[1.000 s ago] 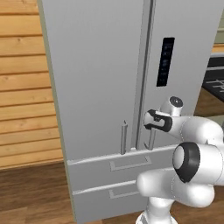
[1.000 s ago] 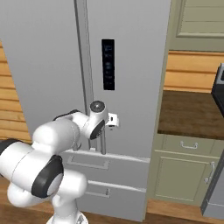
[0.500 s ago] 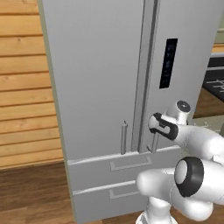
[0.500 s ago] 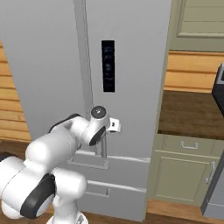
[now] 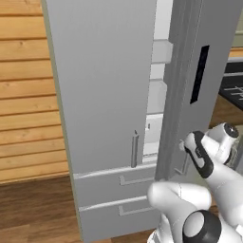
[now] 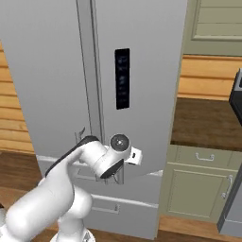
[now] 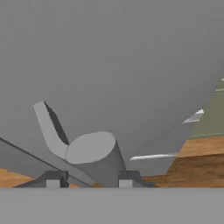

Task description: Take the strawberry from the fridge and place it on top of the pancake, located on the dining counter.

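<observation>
white arm bent forward | jaws clamped on fridge (image 5: 104,95) door handle (image 7: 89,151)

Wood-plank wall (image 5: 23,95) left; olive cabinet (image 6: 198,189), brown countertop (image 6: 203,123) right.

Legible text, labels, brands, numbers, signs: none.

Item noted: black control panel (image 6: 122,78) on the right-hand door of the fridge (image 5: 104,95), also seen at an angle in the left base view. It carries faint bluish marks in a vertical column (too small and blurred to read as letters or digits). No brand name or label can be made out on the doors or drawers.
</observation>
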Robot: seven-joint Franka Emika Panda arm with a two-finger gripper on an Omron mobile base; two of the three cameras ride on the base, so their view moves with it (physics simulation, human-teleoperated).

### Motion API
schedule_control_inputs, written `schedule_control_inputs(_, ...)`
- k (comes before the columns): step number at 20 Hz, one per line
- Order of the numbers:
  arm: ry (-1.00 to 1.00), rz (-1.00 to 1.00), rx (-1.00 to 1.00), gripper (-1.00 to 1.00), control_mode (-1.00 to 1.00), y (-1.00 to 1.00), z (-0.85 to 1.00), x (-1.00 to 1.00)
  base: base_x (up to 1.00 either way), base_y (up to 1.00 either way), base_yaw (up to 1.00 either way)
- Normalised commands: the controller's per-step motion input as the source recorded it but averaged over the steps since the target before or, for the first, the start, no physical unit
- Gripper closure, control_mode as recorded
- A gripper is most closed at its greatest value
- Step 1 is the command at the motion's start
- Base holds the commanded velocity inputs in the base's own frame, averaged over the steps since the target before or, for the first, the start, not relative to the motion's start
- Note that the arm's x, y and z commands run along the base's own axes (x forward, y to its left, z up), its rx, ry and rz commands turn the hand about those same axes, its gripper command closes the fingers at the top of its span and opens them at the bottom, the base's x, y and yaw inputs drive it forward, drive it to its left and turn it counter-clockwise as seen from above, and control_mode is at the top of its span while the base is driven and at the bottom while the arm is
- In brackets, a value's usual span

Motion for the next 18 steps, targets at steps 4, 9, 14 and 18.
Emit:
schedule_control_inputs(4, 0.04, -0.09, 0.09, -1.0, -1.0, -0.58, 0.14, -0.65, 0.0, 0.0, 0.0)
schedule_control_inputs(9, 0.07, -0.03, 0.0, -1.0, -1.0, -0.31, 0.55, -0.68, 0.0, 0.0, 0.0)
schedule_control_inputs(14, 0.09, 0.0, -0.24, -1.0, -1.0, 0.23, 0.97, -0.79, 0.0, 0.0, 0.0)
schedule_control_inputs(18, 0.19, 0.0, -0.53, -1.0, -1.0, 0.98, 0.79, -0.19, 0.0, 0.0, 0.0)
